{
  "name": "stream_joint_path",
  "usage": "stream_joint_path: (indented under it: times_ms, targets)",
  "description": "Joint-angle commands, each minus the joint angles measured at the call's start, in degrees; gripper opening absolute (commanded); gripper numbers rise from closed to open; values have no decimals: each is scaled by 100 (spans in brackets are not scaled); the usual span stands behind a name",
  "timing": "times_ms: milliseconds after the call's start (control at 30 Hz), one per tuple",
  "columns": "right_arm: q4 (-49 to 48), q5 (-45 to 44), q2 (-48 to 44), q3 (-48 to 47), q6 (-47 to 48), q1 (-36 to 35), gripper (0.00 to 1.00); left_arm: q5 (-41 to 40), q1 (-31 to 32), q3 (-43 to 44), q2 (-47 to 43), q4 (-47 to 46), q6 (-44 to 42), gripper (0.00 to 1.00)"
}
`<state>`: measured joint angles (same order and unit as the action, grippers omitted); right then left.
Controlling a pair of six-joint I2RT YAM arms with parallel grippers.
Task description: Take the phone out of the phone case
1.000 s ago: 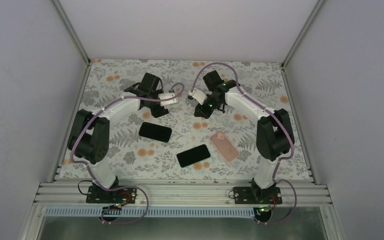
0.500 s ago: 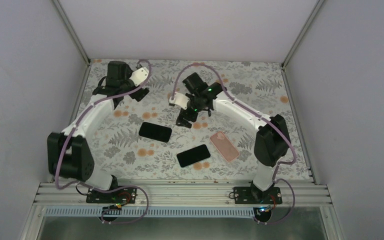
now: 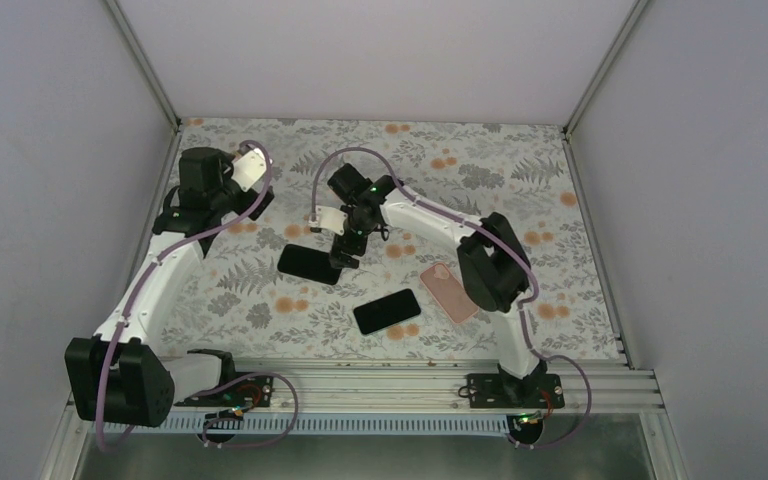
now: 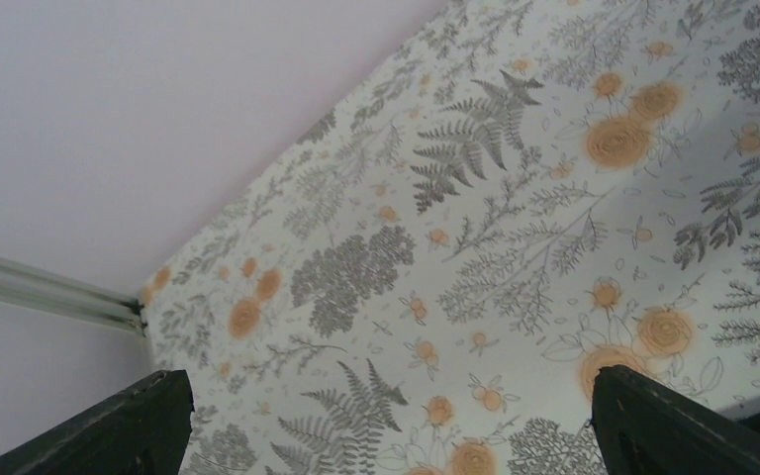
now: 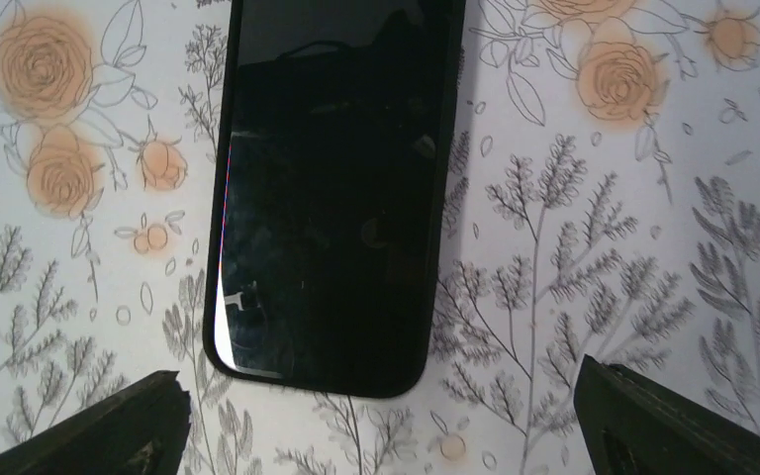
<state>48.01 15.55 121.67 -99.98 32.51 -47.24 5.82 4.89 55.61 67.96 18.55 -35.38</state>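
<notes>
A black phone [image 3: 310,264] with a dark rim like a case lies screen up left of the table's middle. In the right wrist view this phone [image 5: 332,188] fills the upper centre, its near end between my fingers. My right gripper [image 3: 343,250] [image 5: 381,384] hovers open at the phone's right end, apart from it. A second black phone [image 3: 387,311] lies nearer the front, with a pink case [image 3: 449,291] to its right. Over bare cloth at the far left, my left gripper [image 3: 215,195] [image 4: 388,381] stands open and holds nothing.
A flowered cloth [image 3: 520,170] covers the table. Grey walls close it in on three sides, with metal posts [image 3: 145,60] in the back corners. A metal rail [image 3: 360,385] carrying both arm bases runs along the near edge.
My left arm has swung from the middle to the far left. My right gripper has moved left and down to the black phone's end. Both grippers have opened wide.
</notes>
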Motion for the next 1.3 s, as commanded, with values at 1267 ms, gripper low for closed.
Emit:
stream_joint_path:
  times_ms: [1267]
  targets:
    - [993,-40,1620,-1711,-1446,-792,100,-275,-108,-924,305,-273,313,100]
